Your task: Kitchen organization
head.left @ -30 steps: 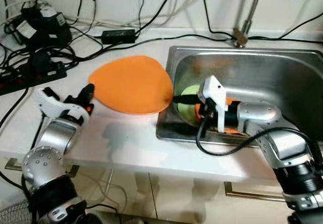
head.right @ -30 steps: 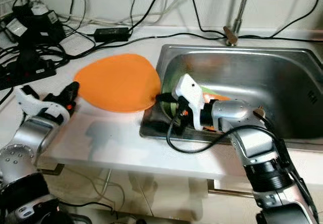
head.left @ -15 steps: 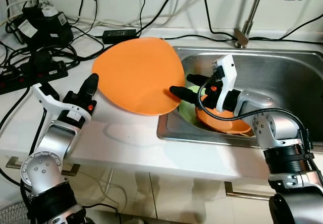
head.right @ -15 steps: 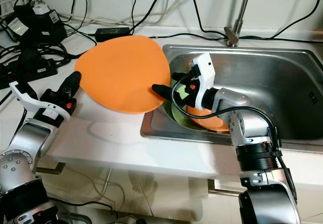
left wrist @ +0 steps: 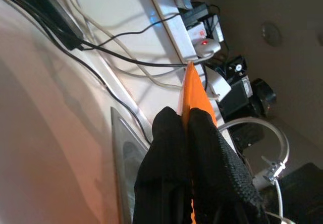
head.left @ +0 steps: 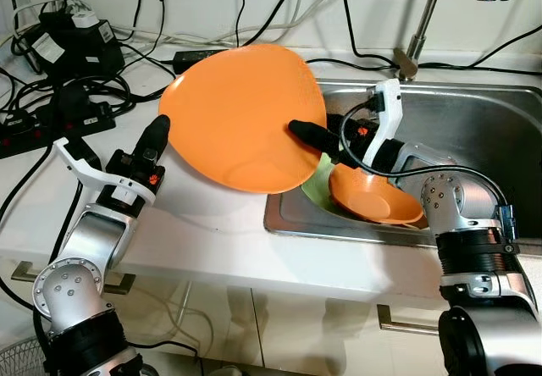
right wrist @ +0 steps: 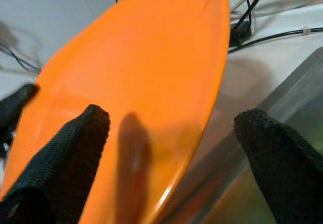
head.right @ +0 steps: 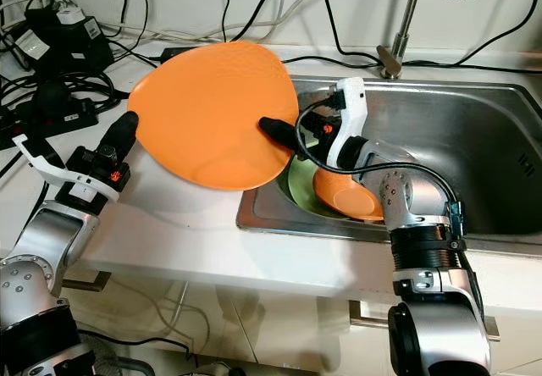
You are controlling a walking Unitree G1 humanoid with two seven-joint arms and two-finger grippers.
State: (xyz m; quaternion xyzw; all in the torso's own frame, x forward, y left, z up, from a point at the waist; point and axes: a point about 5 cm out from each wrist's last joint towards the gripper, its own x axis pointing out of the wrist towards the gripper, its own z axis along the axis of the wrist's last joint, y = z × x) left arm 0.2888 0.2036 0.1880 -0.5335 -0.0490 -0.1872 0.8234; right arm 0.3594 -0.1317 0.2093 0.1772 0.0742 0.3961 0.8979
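Item: orange plate (head.left: 237, 113), tilted on edge above the counter (head.left: 212, 232), leaning over the sink (head.left: 474, 113) rim. We see the left gripper (left wrist: 185, 120) pinching its left edge, fingers closed on it. Right gripper (head.left: 318, 135) at the right edge, fingers (right wrist: 75, 148) spread wide, one before the plate's face. In the sink: orange bowl (head.left: 373, 202) on a green plate (head.left: 315, 191).

Even, bright indoor light falls from above onto the white table (head.left: 212, 240), leaving a soft shadow under the raised orange plate (head.left: 237, 113). The steel sink (head.right: 474, 139) shows mild glare. Head views are sharp. Both wrist views are dimmer, with near fingers blurred.
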